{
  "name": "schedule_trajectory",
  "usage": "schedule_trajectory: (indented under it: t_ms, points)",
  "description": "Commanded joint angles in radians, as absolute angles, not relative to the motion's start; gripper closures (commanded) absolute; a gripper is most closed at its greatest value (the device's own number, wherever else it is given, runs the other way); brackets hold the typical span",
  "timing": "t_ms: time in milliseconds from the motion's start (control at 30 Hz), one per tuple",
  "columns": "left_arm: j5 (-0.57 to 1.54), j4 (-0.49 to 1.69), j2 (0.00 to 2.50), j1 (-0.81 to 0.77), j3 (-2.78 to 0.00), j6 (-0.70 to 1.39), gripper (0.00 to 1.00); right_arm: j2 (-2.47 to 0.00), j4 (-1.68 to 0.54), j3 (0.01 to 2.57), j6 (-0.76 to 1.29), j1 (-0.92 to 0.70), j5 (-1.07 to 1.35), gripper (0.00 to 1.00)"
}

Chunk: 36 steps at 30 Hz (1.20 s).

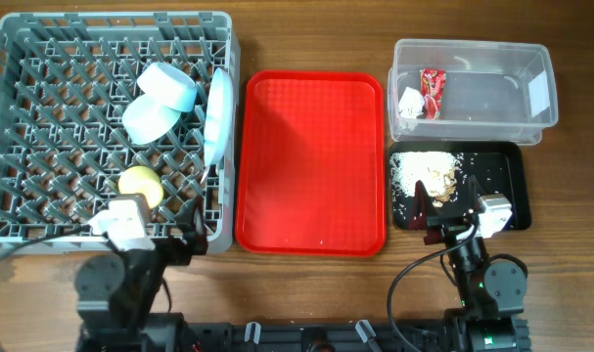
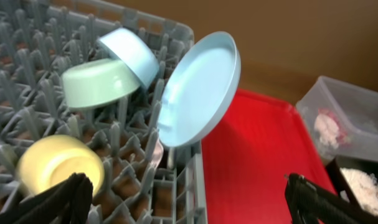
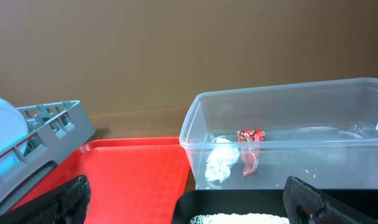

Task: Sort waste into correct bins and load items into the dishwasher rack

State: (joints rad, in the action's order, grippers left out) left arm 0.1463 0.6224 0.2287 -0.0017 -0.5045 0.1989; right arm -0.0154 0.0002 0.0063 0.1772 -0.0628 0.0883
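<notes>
Pegs of the grey plastic crate [image 1: 111, 22] hold the pale blue round plate [image 1: 218, 112] on edge for washing; the small red wrapper [image 1: 433, 90] lies sorted in the clear plastic tub [image 1: 502, 98]. The left gripper [image 2: 189, 196] and right gripper [image 3: 189, 196] gape empty.

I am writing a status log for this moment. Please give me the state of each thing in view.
dishwasher rack: partly loaded
plate: on edge in rack, leaning
green bowl: tipped on its side in rack
blue bowl: tipped, beside green bowl
yellow cup: in rack, near left gripper
clear tub: holds wrapper and paper scrap
black tray: holds food scraps
red tray: lying flat beside rack
left gripper: open
right gripper: open
</notes>
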Motion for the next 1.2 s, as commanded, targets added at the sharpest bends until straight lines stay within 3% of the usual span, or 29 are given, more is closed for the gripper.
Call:
schedule_trajectory:
  t_ms: [0,267,1167]
  points:
    - [0.141,0.434,0.114,-0.030,-0.291,0.196,0.00,-0.004,0.003,0.005,0.160,-0.066,0.085,0.00]
    - [0.129,0.052,0.003,-0.031,-0.020,0.213,0.00,-0.005,0.003,0.005,0.160,-0.066,0.085,0.00]
    - [0.131,0.065,0.004,-0.031,-0.006,0.217,0.00,-0.005,0.003,0.005,0.160,-0.066,0.085,0.00]
